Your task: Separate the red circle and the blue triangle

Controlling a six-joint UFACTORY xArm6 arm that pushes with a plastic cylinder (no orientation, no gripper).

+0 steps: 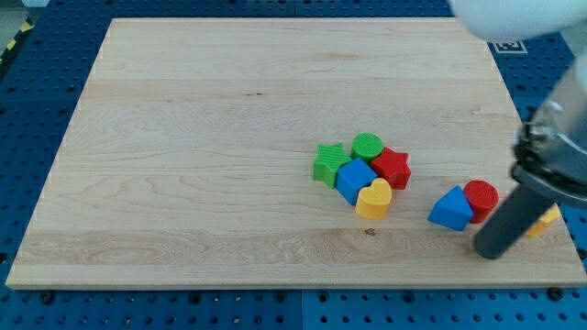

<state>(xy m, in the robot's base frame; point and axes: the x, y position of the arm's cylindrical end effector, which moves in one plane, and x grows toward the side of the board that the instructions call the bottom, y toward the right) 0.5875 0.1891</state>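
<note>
The red circle (pixel 481 198) sits near the view's right edge of the wooden board (pixel 183 137). The blue triangle (pixel 450 210) lies just to its left and touches it. My tip (pixel 490 250) is at the lower end of the dark rod, just below and to the right of the pair, close to the red circle's lower edge and slightly apart from both blocks.
A cluster lies left of the pair: green star (pixel 328 164), green circle (pixel 367 146), red star (pixel 393 168), blue cube (pixel 355 179), yellow heart (pixel 374 199). A yellow block (pixel 547 219) peeks out behind the rod near the right edge. The board's bottom edge is close below my tip.
</note>
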